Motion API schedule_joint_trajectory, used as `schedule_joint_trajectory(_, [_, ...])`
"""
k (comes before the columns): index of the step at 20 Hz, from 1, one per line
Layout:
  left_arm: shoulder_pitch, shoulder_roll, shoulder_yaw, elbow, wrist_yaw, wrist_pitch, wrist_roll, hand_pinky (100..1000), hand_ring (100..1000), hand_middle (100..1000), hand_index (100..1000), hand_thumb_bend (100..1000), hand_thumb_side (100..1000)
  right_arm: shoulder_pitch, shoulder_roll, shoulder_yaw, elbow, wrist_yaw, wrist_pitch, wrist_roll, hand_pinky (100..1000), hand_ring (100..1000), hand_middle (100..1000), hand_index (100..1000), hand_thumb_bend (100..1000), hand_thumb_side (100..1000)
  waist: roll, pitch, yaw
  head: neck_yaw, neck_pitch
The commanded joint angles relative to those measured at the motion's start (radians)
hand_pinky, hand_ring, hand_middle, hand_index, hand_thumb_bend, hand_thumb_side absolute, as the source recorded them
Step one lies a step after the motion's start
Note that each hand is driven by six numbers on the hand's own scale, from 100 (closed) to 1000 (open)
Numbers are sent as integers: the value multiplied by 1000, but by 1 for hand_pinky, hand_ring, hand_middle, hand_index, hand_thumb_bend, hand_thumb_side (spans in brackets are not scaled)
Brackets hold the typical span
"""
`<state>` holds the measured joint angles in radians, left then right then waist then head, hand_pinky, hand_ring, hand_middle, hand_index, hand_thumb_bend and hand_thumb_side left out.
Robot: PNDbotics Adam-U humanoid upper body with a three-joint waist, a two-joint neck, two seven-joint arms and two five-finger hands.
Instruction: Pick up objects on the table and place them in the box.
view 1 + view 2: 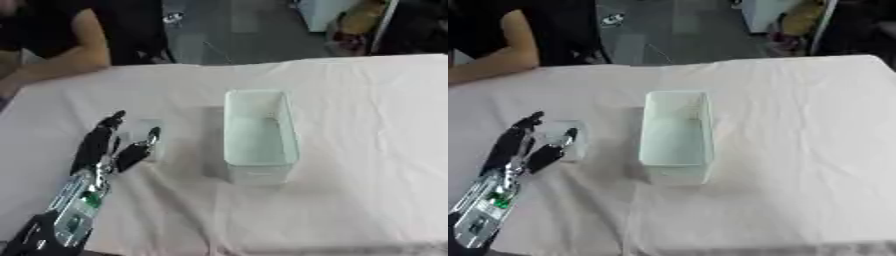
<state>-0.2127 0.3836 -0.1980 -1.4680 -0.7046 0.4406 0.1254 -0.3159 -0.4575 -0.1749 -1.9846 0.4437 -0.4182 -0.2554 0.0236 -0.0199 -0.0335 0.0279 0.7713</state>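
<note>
Surface (367, 130): covered in a pale pinkish-white cloth, soft and matte, with shallow wrinkles and folds running toward the near edge.

Box (258, 135): a translucent pale-green rectangular plastic tub, long and narrow, open-topped, with thin smooth walls and rounded corners. It stands upright near the middle of the cloth, long axis running 12 to 6 o'clock. The inside looks bare as far as can be made out.

Object: a small clear-to-whitish box-like container (570, 137), possibly plastic, standing on the cloth at about 9 o'clock from the box, apart from it. Edges faint against the cloth; material not certain.

Left hand (109, 147): black fingers (98, 135) on a silver jointed wrist with a green patch, arm entering from the 7 o'clock corner. The fingers are spread apart and mostly straight, pointing toward 12 o'clock, lying over the near-left part of the small container. Fingertips overlap its outline; whether they touch it or sit just above cannot be told. Nothing is clasped.

Right hand: not seen in either view.

A person's bare arm (61, 60) rests at the far edge of the surface, around 10 o'clock, well away from the box and the small container.
</note>
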Motion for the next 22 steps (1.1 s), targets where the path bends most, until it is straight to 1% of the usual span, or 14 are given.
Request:
schedule_joint_trajectory(1, [-24, 3, -3, -5, -17, -2, -8, 874, 842, 849, 1000, 533, 818, -15, -21, -1, -15, -3, -3, 2, 836, 967, 979, 964, 100, 665, -1, -8, 0, 13, -1])
schedule_joint_trajectory(9, [-57, -20, -13, 29, -65, -5, -27, 877, 842, 847, 1000, 537, 816, -13, -22, 1, -15, -6, -5, 4, 836, 967, 979, 964, 100, 665, 0, -9, -1, 17, -1])
schedule_joint_trajectory(11, [-63, -25, -15, 43, -80, -6, -33, 885, 843, 873, 1000, 538, 819, -13, -22, 2, -15, -6, -5, 4, 836, 967, 979, 964, 100, 665, 0, -9, -1, 18, -1])
schedule_joint_trajectory(16, [-69, -36, -16, 74, -107, -6, -47, 893, 842, 874, 1000, 539, 821, -13, -21, 2, -15, -7, -5, 5, 835, 967, 979, 964, 100, 665, 0, -9, -1, 19, -1])
schedule_joint_trajectory(19, [-73, -42, -17, 92, -123, -6, -57, 892, 841, 873, 1000, 536, 815, -12, -22, 2, -15, -8, -6, 5, 835, 967, 979, 964, 100, 665, 0, -9, 0, 20, -1])
schedule_joint_trajectory(22, [-81, -52, -18, 117, -156, -1, -79, 867, 820, 859, 1000, 531, 788, -12, -22, 3, -15, -8, -6, 6, 836, 967, 980, 964, 100, 664, 0, -10, 1, 22, -1])
